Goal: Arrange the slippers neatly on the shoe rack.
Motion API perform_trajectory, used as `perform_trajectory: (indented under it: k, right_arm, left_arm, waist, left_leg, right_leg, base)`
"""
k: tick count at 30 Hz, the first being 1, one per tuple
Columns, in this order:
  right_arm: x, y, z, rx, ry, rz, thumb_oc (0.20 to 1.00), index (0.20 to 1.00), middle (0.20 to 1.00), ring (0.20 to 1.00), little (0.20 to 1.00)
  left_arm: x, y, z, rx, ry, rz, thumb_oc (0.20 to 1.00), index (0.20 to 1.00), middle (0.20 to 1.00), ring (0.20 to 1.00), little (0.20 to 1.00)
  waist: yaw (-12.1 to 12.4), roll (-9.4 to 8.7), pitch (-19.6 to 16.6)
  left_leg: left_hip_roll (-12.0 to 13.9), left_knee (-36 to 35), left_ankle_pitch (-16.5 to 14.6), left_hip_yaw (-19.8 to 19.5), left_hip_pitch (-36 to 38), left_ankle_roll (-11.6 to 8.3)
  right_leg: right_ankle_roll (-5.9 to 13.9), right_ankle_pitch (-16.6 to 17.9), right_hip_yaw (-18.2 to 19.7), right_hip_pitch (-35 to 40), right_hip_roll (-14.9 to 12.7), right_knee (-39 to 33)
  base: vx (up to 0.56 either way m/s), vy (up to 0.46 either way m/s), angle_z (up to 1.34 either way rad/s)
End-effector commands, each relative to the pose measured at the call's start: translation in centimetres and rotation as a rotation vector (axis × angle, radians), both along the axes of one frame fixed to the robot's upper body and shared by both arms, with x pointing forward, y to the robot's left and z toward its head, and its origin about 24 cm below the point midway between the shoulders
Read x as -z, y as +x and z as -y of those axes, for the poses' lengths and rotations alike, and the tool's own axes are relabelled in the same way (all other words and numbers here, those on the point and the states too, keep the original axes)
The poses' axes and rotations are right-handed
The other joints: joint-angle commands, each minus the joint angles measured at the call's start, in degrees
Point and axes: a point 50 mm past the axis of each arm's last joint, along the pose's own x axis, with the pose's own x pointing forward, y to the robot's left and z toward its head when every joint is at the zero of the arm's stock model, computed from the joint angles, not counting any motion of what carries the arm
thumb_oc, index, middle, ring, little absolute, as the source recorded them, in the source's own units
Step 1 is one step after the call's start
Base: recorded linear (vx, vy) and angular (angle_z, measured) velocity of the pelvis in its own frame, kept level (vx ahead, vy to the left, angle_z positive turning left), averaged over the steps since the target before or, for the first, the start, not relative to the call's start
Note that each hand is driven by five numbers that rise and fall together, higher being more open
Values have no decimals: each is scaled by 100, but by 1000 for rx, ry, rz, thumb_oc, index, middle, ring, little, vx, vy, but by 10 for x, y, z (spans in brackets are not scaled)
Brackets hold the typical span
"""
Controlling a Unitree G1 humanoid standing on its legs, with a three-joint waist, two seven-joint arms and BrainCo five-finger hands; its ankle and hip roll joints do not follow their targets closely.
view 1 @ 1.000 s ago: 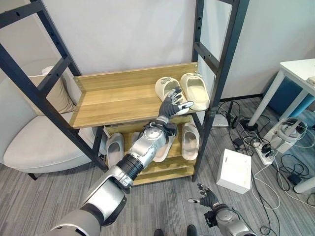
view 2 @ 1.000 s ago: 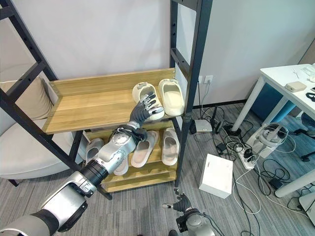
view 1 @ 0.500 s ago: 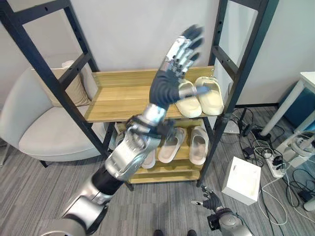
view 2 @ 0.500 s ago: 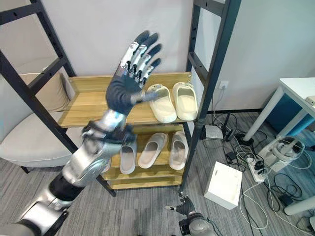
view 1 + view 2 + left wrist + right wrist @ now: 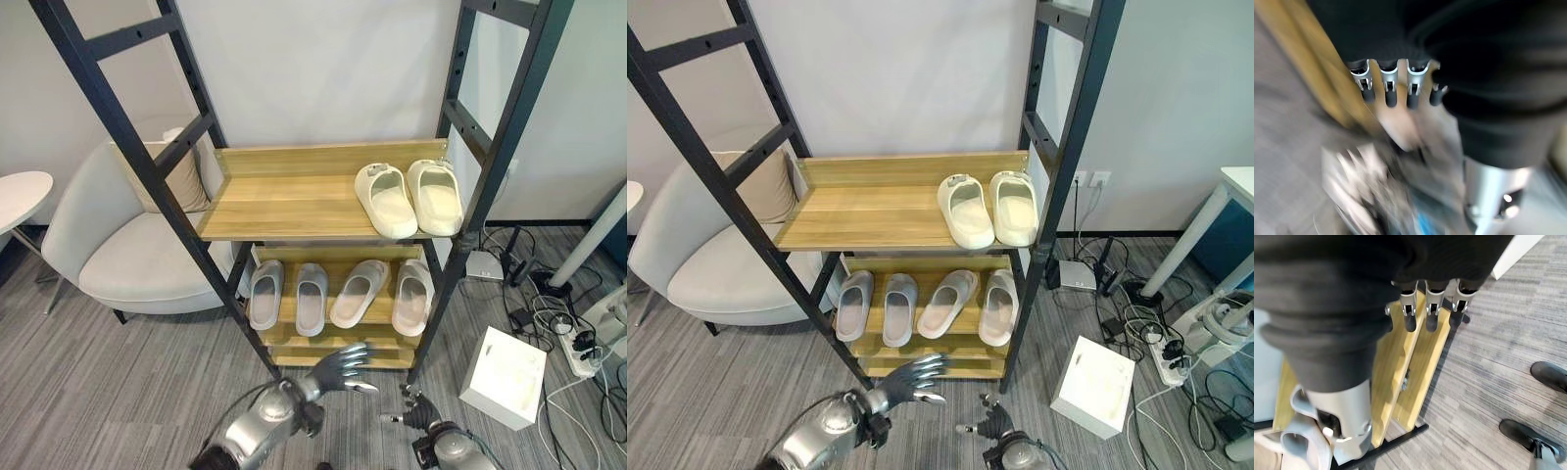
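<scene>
wooden shelves sit in a black metal frame, and this shoe rack (image 5: 294,191) already carries every slipper in view. on the upper shelf a cream pair (image 5: 409,197) lies at the right end, side by side, toes towards the back; the left slipper of the two sits slightly askew against its mate. on the lower shelf two grey slippers (image 5: 282,294) lie parallel on the left, and to their right two pale slippers (image 5: 382,294), the left of these slanted so its heel points off to the near left. that slant is the one thing that looks untidy, so the arranging seems nearly finished with perhaps a straightening left to do.

low in front of the rack, the left hand (image 5: 341,367) hangs above the grey carpet with its fingers spread and relaxed, holding nothing. the right hand (image 5: 419,415) sits lower and to the right, near the rack's right foot, fingers loosely extended and empty too; its wrist view shows straight fingertips (image 5: 1430,323) over the rack's bottom edge. both hands being low and free suits a reach to the lower shelf.

beside the rack stand a pale armchair (image 5: 137,264) on the left and a white box (image 5: 502,377) on the floor to the right, among cables.
</scene>
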Motion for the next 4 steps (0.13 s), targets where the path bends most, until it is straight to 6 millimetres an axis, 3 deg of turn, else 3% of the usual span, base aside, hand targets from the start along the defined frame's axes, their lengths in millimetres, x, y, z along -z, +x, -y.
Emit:
perform_trajectory:
  k: [1, 4]
  right_arm:
    - [-15, 25, -9, 37, 47, 118, 1000, 1000, 1000, 1000, 1000]
    - [-17, 24, -6, 75, 52, 134, 1000, 1000, 1000, 1000, 1000]
  left_arm:
    - [-38, 48, 18, 72, 30, 279, 1000, 1000, 1000, 1000, 1000]
    - [-14, 35, -6, -144, 94, 171, 1000, 1000, 1000, 1000, 1000]
  waist:
    - [45, -281, 278]
    - [149, -356, 316]
  left_leg:
    - [119, -1, -1011, -265, 313, 14]
    - [110, -1, -991, -364, 285, 10]
  right_leg:
    - [335, -913, -153, 420, -317, 6]
    - [299, -913, -254, 454, -324, 6]
  base:
    - [-35, -23, 29]
    - [-23, -28, 19]
